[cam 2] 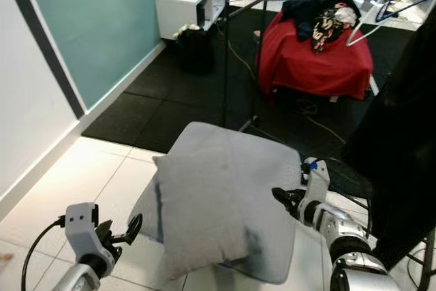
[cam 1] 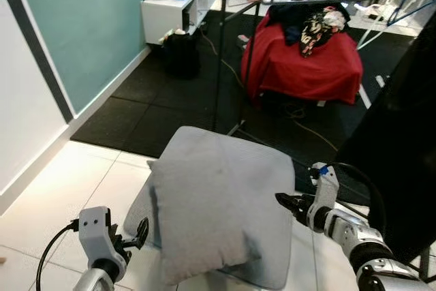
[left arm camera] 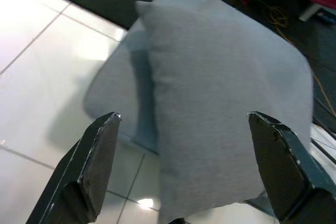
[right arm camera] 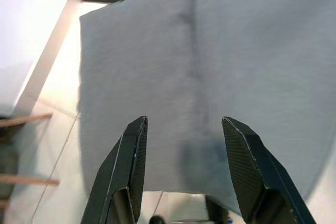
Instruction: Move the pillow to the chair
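The gray pillow (cam 1: 208,219) is lying on the gray seat of the chair (cam 1: 262,161), slumped toward its front left edge. The left hand (cam 1: 133,235) is hovering just beside the pillow's left edge, fingers spread wide and holding nothing. The right hand (cam 1: 285,202) is sitting just off the pillow's right side, also open and empty. The placing step looks finished, so the next move probably calls for drawing both hands back without dragging the pillow off the seat.
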